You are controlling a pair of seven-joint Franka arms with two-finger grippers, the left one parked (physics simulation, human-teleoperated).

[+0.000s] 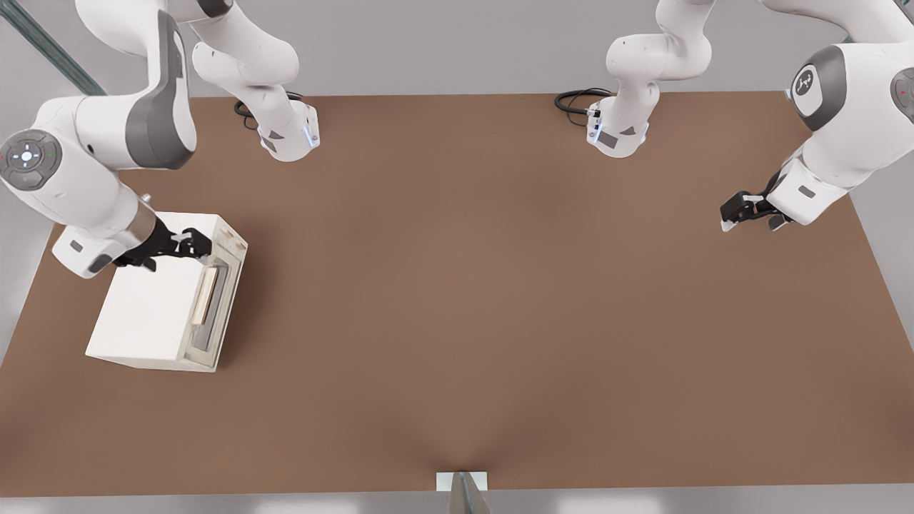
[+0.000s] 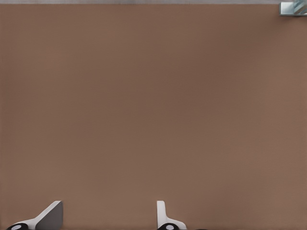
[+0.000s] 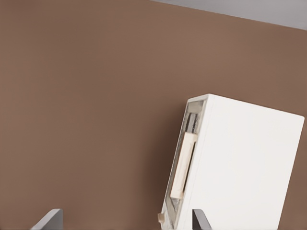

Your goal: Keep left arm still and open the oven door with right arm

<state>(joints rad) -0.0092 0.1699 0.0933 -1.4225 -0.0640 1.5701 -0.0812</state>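
Observation:
The oven (image 1: 143,314) is a white box on the brown table at the front view's left. Its cream-framed oven door (image 1: 220,300) faces the table's middle and lies flush against the box, with dark glass and a tan bar handle (image 1: 207,294). My gripper (image 1: 190,243) hovers over the oven's top near the far corner, just behind the door's edge, open and holding nothing. From the right wrist view the oven (image 3: 244,163), its door (image 3: 191,125) and handle (image 3: 184,163) lie below, and the gripper (image 3: 124,223) has its fingers spread wide.
The parked arm's gripper (image 1: 746,212) hangs over the table at the front view's right. Two arm bases (image 1: 289,132) (image 1: 618,128) with black cables stand at the back edge. A small metal bracket (image 1: 462,482) sits at the front edge.

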